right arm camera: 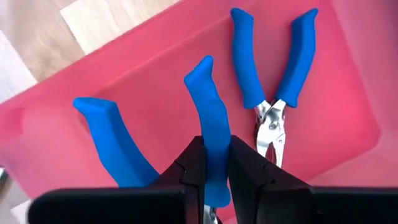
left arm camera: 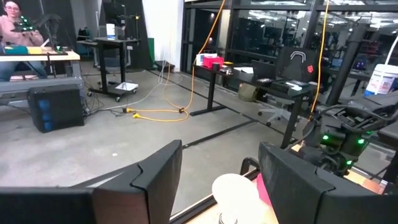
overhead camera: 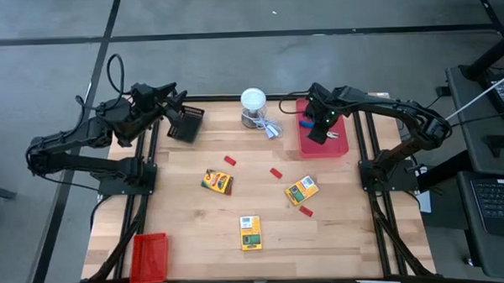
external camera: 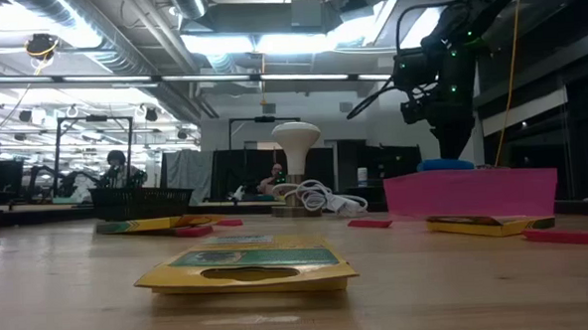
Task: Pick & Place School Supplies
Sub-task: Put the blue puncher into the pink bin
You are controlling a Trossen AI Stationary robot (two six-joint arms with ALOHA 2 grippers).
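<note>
1. Start at the table's near edge: the red tray at the near-left corner sits apart from everything, and I can't see anything in it.
2. One crayon box lies closest to you, flat on the wood, well short of the pink tray at the far right.
3. A step further in, a second crayon box sits tilted, closer to the pink tray, with a red block just on its near side.
4. Left of that, the third crayon box lies further from the pink tray, and two more red blocks are loose nearby.
5. Now the action: your right gripper hangs over the pink tray, fingers pinched narrow on one blue handle of a pair of pliers.
6. The other pliers already lie inside the pink tray, handles spread.
7. So by my read, one pliers is placed and one is about to be; three boxes and the blocks are left.
8. The white lamp stands left of the pink tray, at the far edge.
9. Your left gripper waits far left of the pink tray, fingers wide, holding nothing.
</note>
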